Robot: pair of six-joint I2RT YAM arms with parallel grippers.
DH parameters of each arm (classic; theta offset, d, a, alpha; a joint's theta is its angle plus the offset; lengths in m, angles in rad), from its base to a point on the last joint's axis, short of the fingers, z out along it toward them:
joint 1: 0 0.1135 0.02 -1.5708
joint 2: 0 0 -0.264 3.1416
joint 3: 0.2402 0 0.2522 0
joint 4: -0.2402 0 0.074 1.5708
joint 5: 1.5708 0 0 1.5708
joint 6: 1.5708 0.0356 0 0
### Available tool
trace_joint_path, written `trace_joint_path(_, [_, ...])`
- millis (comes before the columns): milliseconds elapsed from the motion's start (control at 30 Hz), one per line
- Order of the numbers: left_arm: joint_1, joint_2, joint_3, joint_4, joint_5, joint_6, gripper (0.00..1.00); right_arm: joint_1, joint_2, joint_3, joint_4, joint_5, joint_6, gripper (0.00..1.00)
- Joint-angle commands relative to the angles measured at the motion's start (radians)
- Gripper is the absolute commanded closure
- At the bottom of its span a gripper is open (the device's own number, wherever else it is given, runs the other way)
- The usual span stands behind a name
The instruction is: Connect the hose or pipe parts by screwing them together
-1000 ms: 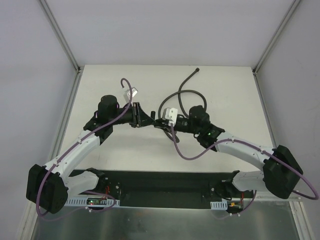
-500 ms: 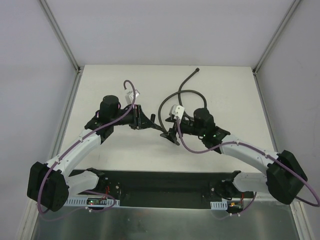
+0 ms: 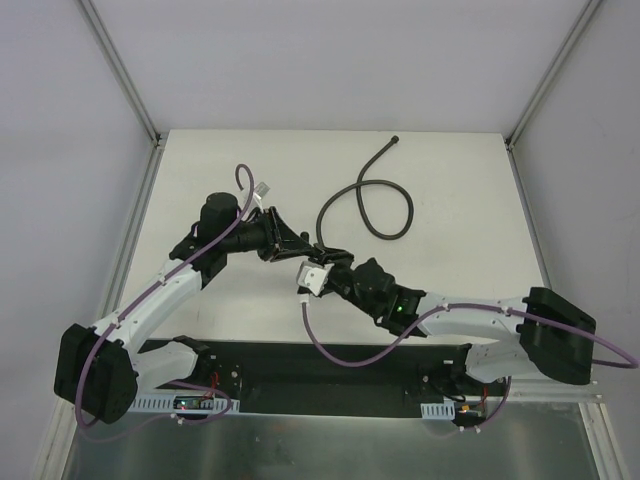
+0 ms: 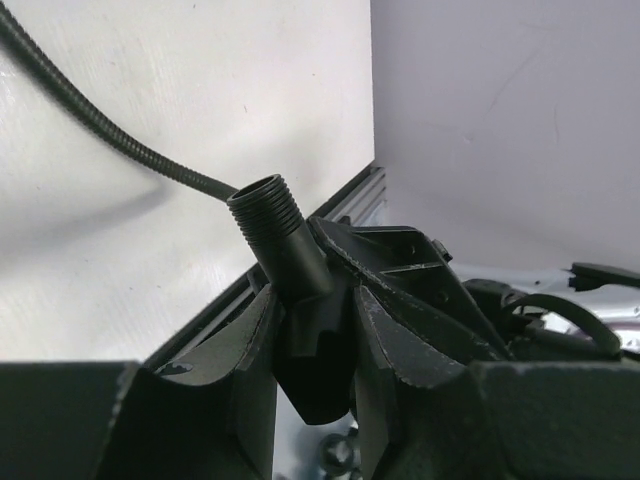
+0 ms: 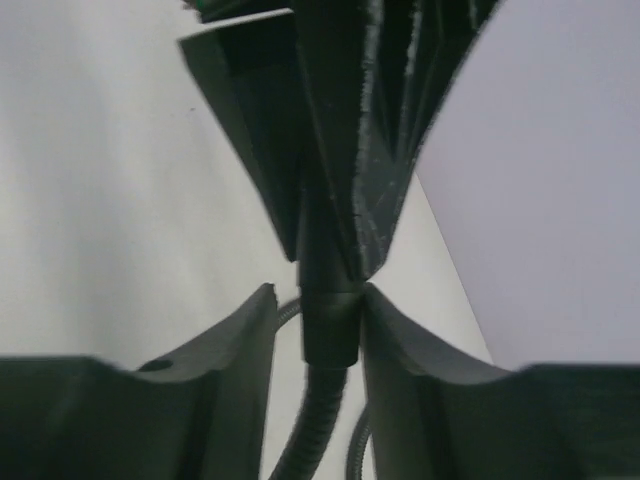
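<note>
Hose (image 3: 361, 183) tip near far table (image 3: 460, 180) edge; fitting (image 4: 290, 262) gripped.

T-fitting (image 4: 287, 262) sits betw. fingers of my left gripper (image 3: 298, 245). Hose (image 3: 411, 210) end is just right of it, betw. my right gripper (image 5: 318, 302) fingers. Rest of hose loops behind-right, on table (image 3: 470, 180).

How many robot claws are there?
2. The left gripper is mid-table, clamping the fitting. The right gripper is right next to it, with a finger on either side of the hose end. None look hidden.
</note>
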Motion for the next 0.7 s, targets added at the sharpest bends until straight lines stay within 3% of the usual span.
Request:
trace_joint_path(0, [-0.005, -0.038, 0.001, 0.060, 0.047, -0.085, 1.00, 0.034, 0.072, 0.051, 0.172, 0.146, -0.097, 0.73])
trace_joint_path(33, [-0.005, -0.037, 0.004, 0.060, 0.055, -0.068, 1.00, 0.036, 0.077, 0.054, 0.174, 0.147, -0.085, 0.88])
trace_joint_path(100, [-0.003, -0.033, 0.005, 0.058, 0.067, 0.002, 1.00, 0.029, 0.071, 0.060, 0.148, 0.130, -0.036, 0.99])
trace_joint_path(233, [-0.002, -0.001, 0.024, 0.016, 0.065, 0.249, 1.00, -0.044, 0.022, 0.063, 0.055, -0.038, 0.098, 0.99])
trace_joint_path(367, [-0.005, 0.063, 0.041, 0.009, 0.117, 0.508, 1.00, -0.248, -0.004, 0.106, -0.096, -0.598, 0.352, 0.99])
trace_joint_path(467, [-0.005, 0.111, 0.047, 0.011, 0.165, 0.610, 1.00, -0.384, 0.028, 0.126, -0.103, -0.920, 0.503, 1.00])
trace_joint_path(667, [-0.006, 0.177, 0.064, 0.022, 0.291, 0.737, 1.00, -0.489, 0.144, 0.184, -0.060, -1.270, 0.713, 0.99])
